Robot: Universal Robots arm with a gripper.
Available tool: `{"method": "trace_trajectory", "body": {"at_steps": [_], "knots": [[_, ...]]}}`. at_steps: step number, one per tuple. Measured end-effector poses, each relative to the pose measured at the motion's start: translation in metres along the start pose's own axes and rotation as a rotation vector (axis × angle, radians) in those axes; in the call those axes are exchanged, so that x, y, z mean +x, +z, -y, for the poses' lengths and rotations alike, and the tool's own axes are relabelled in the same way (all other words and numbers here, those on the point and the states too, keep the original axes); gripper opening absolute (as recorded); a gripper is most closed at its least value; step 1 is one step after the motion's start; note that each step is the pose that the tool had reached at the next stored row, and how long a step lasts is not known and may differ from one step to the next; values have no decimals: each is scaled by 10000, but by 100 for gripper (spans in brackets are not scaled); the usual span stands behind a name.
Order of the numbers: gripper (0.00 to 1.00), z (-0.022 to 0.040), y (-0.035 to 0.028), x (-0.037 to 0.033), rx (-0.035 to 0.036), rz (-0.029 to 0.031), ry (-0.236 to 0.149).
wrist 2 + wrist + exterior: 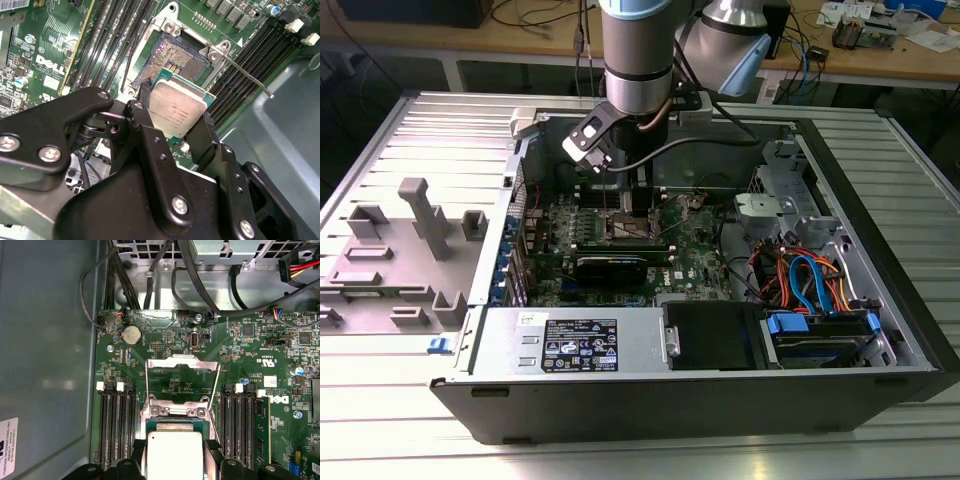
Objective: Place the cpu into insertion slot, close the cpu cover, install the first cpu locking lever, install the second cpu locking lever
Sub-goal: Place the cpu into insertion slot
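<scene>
Silver cpu (177, 107) clamped in gripper (176, 114), slot (172, 60) just beneath; needs level seating, corners matched. Cover (182, 363) open.

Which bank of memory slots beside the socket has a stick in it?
The bank farther from the grey case wall: a green memory stick stands in it. The other bank is bare.
</scene>
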State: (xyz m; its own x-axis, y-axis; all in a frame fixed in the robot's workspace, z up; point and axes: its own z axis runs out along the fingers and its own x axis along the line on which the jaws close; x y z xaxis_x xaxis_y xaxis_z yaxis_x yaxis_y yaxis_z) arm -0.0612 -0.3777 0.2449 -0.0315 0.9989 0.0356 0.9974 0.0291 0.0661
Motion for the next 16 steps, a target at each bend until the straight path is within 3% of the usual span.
{"method": "trace_trajectory", "body": {"at_steps": [5,14,16], "knots": [[54,2,21,0,-1,1,0],[54,42,205,-11,0,4,0],[54,83,239,-36,-1,3,0]]}}
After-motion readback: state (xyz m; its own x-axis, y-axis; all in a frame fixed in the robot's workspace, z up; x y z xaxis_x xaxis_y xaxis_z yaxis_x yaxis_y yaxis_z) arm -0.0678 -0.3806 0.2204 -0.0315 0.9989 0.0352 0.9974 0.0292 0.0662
